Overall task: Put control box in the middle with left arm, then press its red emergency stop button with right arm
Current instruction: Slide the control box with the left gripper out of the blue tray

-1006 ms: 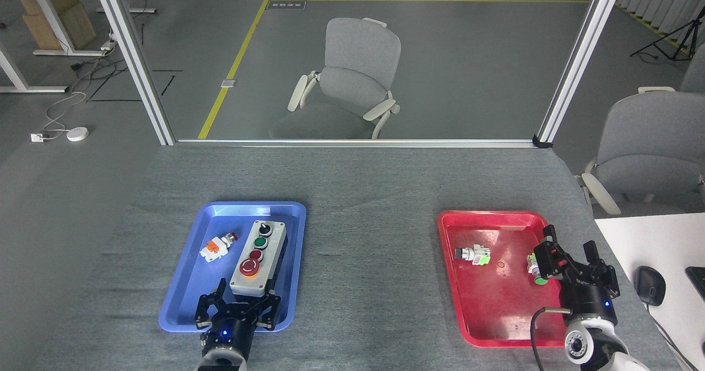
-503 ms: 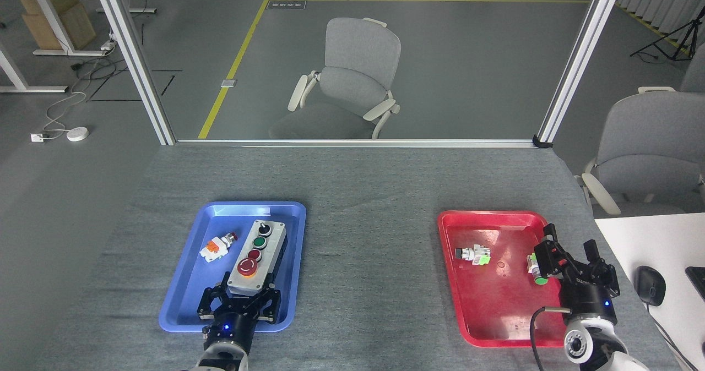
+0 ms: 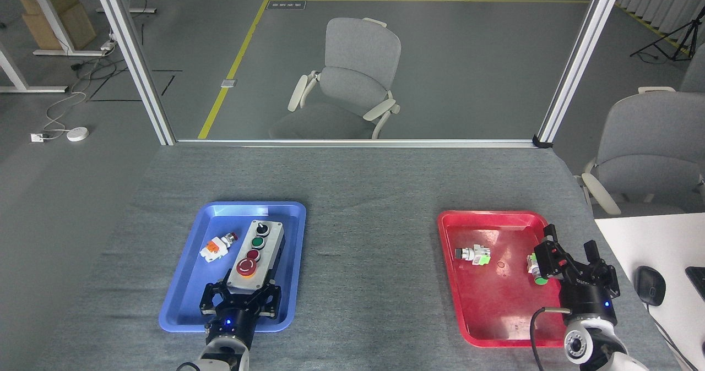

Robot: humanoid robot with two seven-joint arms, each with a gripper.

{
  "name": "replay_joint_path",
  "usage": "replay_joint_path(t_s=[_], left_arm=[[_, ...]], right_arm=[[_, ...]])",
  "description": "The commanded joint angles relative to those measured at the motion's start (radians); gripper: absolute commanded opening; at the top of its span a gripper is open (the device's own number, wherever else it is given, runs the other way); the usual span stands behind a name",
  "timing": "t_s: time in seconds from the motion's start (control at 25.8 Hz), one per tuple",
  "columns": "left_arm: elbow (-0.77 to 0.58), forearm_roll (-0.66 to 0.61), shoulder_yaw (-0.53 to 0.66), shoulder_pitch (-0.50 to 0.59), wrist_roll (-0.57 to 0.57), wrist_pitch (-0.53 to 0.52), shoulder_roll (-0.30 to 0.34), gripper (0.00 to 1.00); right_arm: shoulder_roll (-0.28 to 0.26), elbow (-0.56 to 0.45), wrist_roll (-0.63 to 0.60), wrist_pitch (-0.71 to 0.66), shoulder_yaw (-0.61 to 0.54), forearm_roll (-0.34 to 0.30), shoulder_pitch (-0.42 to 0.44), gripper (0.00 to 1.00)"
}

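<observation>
In the blue tray (image 3: 182,299) on the left of the grey table (image 3: 363,195), the control box (image 3: 254,257) lies lengthwise along the tray's right half, near end toward me, not yet in the middle of the table. Row on its top, far to near: black knob (image 3: 262,228), green button (image 3: 257,243), small red button (image 3: 253,254), big red emergency stop (image 3: 247,267) on a yellow ring. My left gripper (image 3: 240,294) is at the near end of the box, fingers on either side of that end and closed in against it; looks like a grip on the box, though I can't see the contact itself. A small white-and-orange switch part (image 3: 216,246) sits loose in the same tray, just left of the box, apart from it. On the right, the red tray (image 3: 498,299) holds a small switch with a green base (image 3: 472,255) near its left edge, toward the far end, and another small part with a green cap (image 3: 535,269) at its right edge. My right gripper (image 3: 570,252) hangs over that right edge, fingers spread, gripping nothing, the green-capped part just left of it. Far side: grey chair (image 3: 352,79) behind the table frame. Near right: white desk (image 3: 650,250) with a black mouse (image 3: 650,284).
</observation>
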Motion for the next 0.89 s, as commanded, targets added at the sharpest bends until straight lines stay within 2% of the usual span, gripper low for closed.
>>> replay_joint_path(t_s=[0.0, 0.19, 0.35, 0.7, 0.85], left_arm=[[0.013, 0.001, -0.001, -0.002, 0.011, -0.012, 0.000, 0.61], [0.012, -0.005, -0.003, 0.000, 0.056, -0.066, 0.003, 0.23], [-0.007, -0.011, -0.004, 0.010, 0.079, -0.089, 0.004, 0.02], [-0.205, -0.011, -0.009, 0.041, 0.056, -0.184, -0.008, 0.00], [-0.248, -0.013, -0.064, 0.041, 0.013, -0.190, -0.069, 0.00]], right_arm=[[0.000, 0.000, 0.000, 0.000, 0.000, 0.000, -0.002, 0.99], [0.000, 0.000, 0.000, 0.000, 0.000, 0.000, -0.002, 0.99], [0.000, 0.000, 0.000, 0.000, 0.000, 0.000, -0.002, 0.99], [0.000, 0.000, 0.000, 0.000, 0.000, 0.000, -0.004, 0.99], [0.002, 0.000, 0.000, 0.000, -0.002, 0.000, -0.006, 0.99]])
